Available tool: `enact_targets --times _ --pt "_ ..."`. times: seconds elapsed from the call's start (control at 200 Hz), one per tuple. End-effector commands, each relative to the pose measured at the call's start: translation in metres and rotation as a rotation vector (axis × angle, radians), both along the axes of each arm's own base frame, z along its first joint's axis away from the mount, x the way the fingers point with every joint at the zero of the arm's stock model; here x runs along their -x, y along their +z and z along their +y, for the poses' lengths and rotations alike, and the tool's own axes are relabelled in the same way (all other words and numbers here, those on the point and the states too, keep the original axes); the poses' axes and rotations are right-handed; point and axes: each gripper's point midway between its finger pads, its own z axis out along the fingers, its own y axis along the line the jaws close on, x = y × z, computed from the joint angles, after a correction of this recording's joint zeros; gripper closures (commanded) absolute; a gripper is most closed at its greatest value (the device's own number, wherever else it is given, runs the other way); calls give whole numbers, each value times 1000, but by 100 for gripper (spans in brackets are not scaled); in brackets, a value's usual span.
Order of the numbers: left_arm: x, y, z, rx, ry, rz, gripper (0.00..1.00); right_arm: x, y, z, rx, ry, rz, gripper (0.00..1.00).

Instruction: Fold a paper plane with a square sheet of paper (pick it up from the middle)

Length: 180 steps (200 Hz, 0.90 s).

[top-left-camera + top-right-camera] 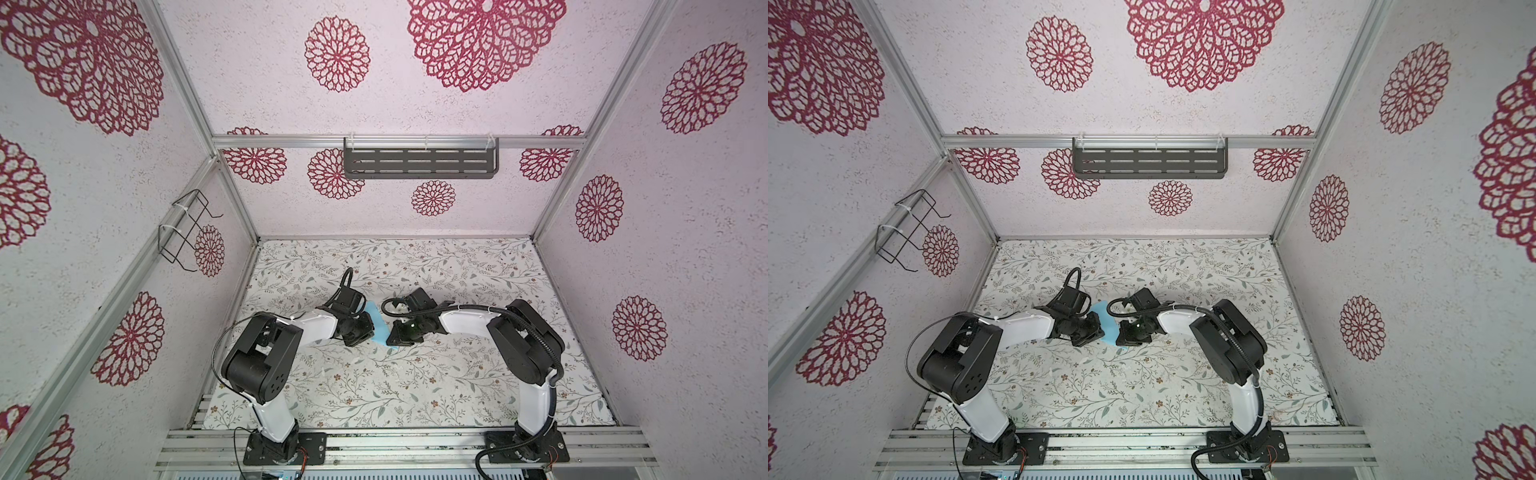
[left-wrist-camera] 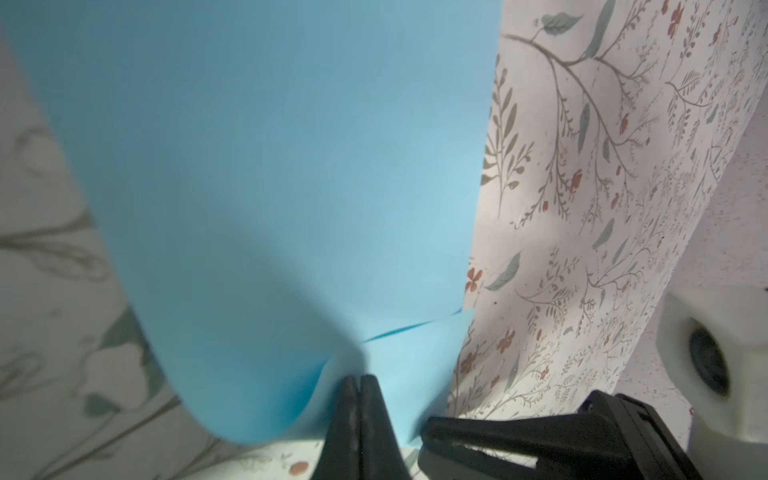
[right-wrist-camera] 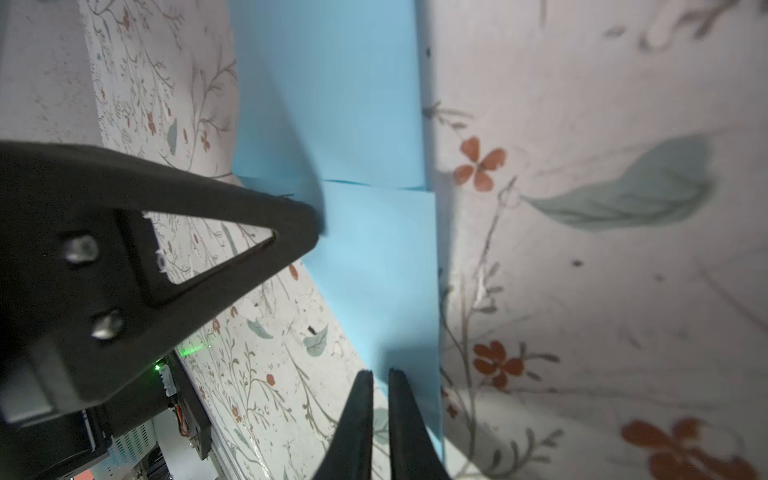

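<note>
Square sheet of paper (image 2: 270, 174), smooth light-blue, curled, pinched by left gripper (image 2: 359, 380), right gripper (image 3: 380, 374) nearly closed over its edge

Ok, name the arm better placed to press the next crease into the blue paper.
Probably the right. The left gripper is shut on the square sheet of paper, anchoring it; the right gripper hovers over it, jaws slightly apart.

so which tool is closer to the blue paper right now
Left, narrowly. The left tool is shut on the blue paper's edge; the right tool sits at another edge, tips slightly apart.
</note>
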Motion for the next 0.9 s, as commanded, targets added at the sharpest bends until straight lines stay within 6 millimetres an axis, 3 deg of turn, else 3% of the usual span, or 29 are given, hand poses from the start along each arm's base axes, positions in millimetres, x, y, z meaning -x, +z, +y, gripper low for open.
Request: enact_targets --times 0.0,0.12,0.215,0.555,0.896 --pt "-5 6 7 -50 -19 -15 96 3 -9 -8 53 -9 9 86" --pt "-14 28 0 -17 -37 -78 93 5 -16 -14 85 -15 15 86" --pt "-13 31 1 -13 -36 -91 91 5 -19 -15 96 -18 19 86" --pt "9 -4 25 -134 13 39 90 5 -25 -16 114 -25 36 86" --pt "20 -19 39 -216 22 106 91 7 -33 -22 147 -36 51 86"
